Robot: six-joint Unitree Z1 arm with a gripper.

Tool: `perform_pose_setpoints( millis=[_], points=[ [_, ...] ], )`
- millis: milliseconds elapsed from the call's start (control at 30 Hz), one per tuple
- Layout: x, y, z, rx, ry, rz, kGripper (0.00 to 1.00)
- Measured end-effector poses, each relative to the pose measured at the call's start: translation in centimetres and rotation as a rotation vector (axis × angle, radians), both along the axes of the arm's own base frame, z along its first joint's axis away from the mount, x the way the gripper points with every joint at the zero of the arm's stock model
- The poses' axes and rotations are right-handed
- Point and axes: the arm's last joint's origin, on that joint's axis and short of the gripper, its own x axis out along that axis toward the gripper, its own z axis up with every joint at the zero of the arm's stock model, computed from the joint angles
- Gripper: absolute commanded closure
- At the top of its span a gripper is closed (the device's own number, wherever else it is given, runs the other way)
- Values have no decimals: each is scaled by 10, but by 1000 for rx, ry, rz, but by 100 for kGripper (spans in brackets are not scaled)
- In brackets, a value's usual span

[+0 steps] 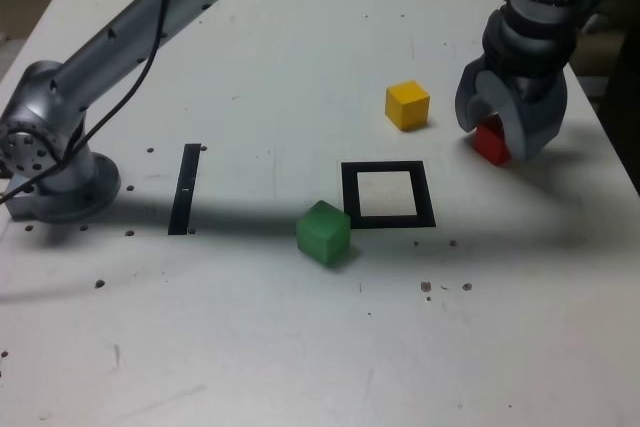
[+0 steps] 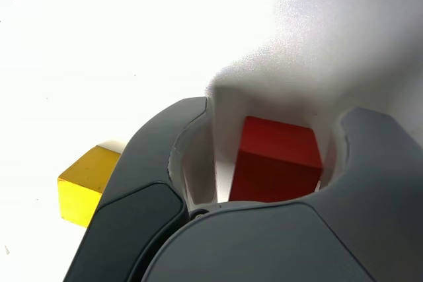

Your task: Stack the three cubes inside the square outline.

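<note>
My pincer [image 1: 500,132] stood spread around the red cube [image 1: 490,142] near the bench's [image 1: 250,37] right edge in the exterior view; a gap showed beside it; the yellow cube [image 1: 408,105] sat nearby; the green cube [image 1: 323,232] touched the square outline's [image 1: 388,194] corner.

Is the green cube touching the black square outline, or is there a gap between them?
Cannot tell. In the exterior view the green cube sits at the near left corner of the square outline and overlaps its edge, so neither contact nor gap shows. The wrist view shows neither.
</note>
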Motion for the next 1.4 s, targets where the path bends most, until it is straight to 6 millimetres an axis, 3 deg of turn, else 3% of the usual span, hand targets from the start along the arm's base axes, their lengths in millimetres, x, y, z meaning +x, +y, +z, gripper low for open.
perform_pose_setpoints(
  millis=[533,733,1133,1400],
  points=[
    [-11,-1,2,-4,26,46,54],
    [-30,-1,26,-1,-8,144,53],
    [-72,-16,50,-20,-25,373,54],
    [-98,-23,48,-61,-8,595,54]
  ],
)
